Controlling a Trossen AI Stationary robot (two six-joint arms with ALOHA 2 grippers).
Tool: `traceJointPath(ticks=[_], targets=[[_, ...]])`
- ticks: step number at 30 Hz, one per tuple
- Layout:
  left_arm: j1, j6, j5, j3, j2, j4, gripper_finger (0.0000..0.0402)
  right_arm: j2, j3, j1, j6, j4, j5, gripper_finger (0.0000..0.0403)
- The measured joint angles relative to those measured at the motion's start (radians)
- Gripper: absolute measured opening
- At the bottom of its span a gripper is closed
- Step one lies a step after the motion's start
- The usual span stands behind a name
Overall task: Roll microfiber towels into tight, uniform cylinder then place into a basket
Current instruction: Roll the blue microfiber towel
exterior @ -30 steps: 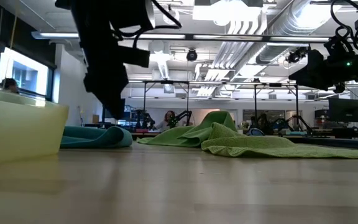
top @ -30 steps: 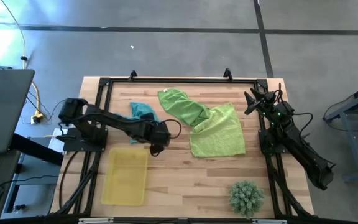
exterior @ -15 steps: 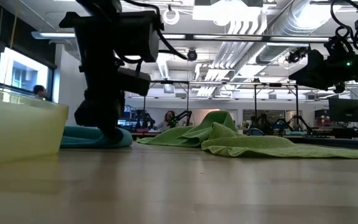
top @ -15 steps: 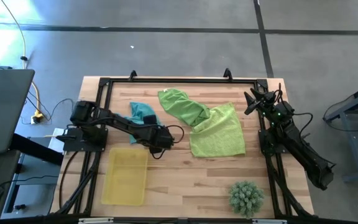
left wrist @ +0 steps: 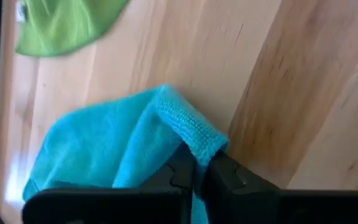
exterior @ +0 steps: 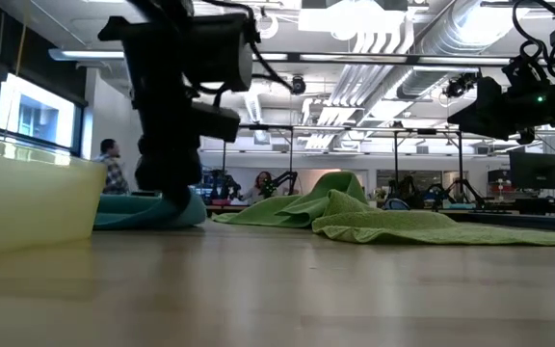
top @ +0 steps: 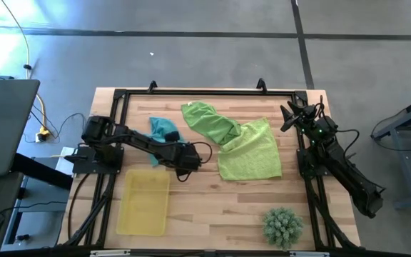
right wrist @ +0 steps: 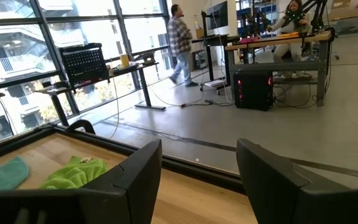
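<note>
A: Surface? Wooden table [top: 212, 200].
B: On it: teal towel [top: 164, 130] at left gripper [top: 185, 160], two green towels [top: 209, 121] [top: 252, 153] beyond, yellow basket [top: 144, 203] beside, spiky plant [top: 282, 225] far.

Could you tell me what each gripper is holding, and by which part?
The left gripper pinches the teal towel by a folded corner. The right gripper holds nothing.

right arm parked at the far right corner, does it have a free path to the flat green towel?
Probably yes. The right claw is open, holding nothing, and the flat green towel lies uncovered beside that arm. The left claw is off at the teal towel, pinching its corner.
</note>
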Motion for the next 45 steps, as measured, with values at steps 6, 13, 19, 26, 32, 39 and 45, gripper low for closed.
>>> traceJointPath(ticks=[6,13,19,26,32,39,45], targets=[[-0.013,0.07,-0.014,0.121,0.0,0.004,0.0003,0.0,0.0,0.0,0.0,0.0,0.0,0.0199],[-0.014,0.176,-0.05,0.303,0.0,0.003,0.0001,0.0,0.0,0.0,0.0,0.0,0.0,0.0199],[-0.047,0.226,-0.051,0.443,0.0,-0.013,0.0001,0.0,0.0,0.0,0.0,0.0,0.0,0.0199],[-0.114,0.246,-0.052,0.57,0.0,-0.051,0.0,0.0,0.0,0.0,0.0,0.0,0.0,0.0199],[-0.171,0.246,-0.05,0.646,0.0,-0.051,0.0,0.0,0.0,0.0,0.0,0.0,0.0,0.0199],[-0.242,0.228,-0.049,0.677,0.0,-0.052,0.0,0.0,0.0,0.002,0.091,0.007,-0.011,0.0199],[-0.28,0.147,-0.048,0.677,0.0,-0.08,0.0,0.0,0.0,0.021,0.463,0.016,-0.084,0.0199]])
